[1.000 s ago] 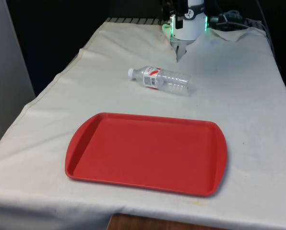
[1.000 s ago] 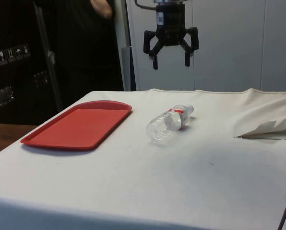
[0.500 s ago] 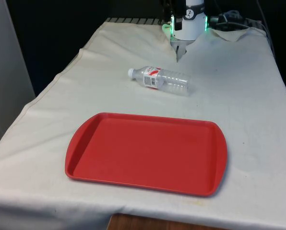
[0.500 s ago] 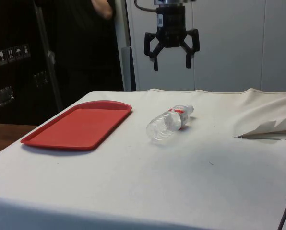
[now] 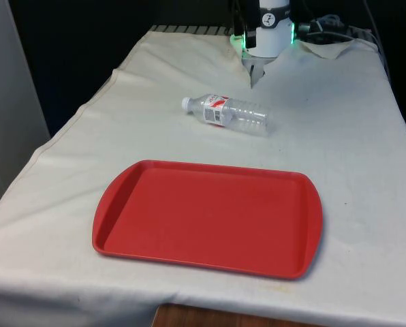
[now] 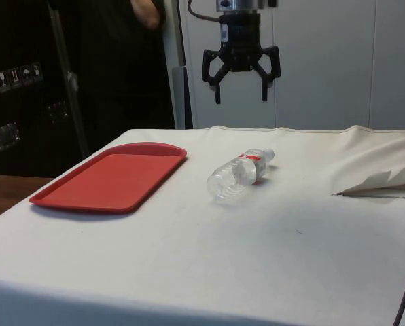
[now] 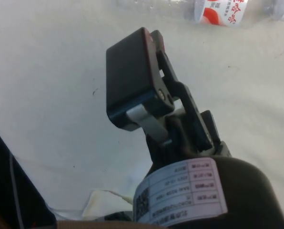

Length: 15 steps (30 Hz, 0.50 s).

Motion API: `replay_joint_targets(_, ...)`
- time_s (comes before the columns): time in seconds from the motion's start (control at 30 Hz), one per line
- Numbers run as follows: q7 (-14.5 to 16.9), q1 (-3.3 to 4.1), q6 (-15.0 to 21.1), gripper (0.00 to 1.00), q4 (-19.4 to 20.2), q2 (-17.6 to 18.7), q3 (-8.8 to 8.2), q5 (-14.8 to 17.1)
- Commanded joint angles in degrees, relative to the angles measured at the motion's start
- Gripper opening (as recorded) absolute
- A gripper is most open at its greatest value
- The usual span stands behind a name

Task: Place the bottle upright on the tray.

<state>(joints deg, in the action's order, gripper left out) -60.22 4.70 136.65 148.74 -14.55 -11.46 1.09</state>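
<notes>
Items counted: one bottle (image 5: 226,114), one tray (image 5: 208,217), one pincer (image 6: 240,83).

The bottle is clear plastic with a white cap and a white and red label. It lies on its side on the cloth, well apart from the tray, on the robot's side of it. In the front view its cap points to the front view's left. In the side view the bottle (image 6: 239,174) lies to the right of the tray (image 6: 113,176), its base toward the camera. In the wrist view the label of the bottle (image 7: 221,10) is seen on the cloth beyond a black finger (image 7: 132,78).

The tray is red, rectangular with rounded corners and a low raised rim. It lies flat near the bench's near edge in the front view. It holds nothing.

The pincer hangs in the air well above the bottle in the side view, fingers pointing down and spread wide, gripping nothing.

Surface: the bench (image 5: 339,143) is covered by a white cloth, creased and rumpled at the far end in the front view; a fold of cloth (image 6: 382,183) stands up at the right of the side view. A bare wooden edge (image 5: 210,317) shows below the cloth's near hem.

Room: dark cabinets (image 6: 26,88) and pale panels (image 6: 325,61) stand behind the bench in the side view. A person's hand (image 6: 147,11) shows at the upper edge there, against dark clothing.
</notes>
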Motion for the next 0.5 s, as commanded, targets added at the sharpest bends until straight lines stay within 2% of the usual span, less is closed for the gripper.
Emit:
replay_joint_targets(0.0, -0.23, 0.11, 0.69, 1.0, -0.06, 0.23, -0.11, 0.74)
replay_joint_targets(0.07, -0.4, 0.17, 0.92, 1.0, -0.17, 0.46, -0.23, 1.26)
replay_joint_targets(0.1, -0.29, 0.0, 0.11, 1.0, -0.11, 0.17, -0.06, 0.34)
replay_joint_targets(0.17, -0.4, 0.23, 1.43, 1.0, -0.23, 0.86, -0.23, 2.41)
replay_joint_targets(0.37, -0.17, 0.23, 2.58, 1.0, -0.06, 1.6, -0.29, 5.27)
replay_joint_targets(0.4, -0.29, 0.0, 1.89, 1.0, -0.17, 1.6, -0.06, 4.24)
replay_joint_targets(0.47, -0.06, 0.29, 2.86, 1.0, 0.06, 1.78, -0.29, 6.07)
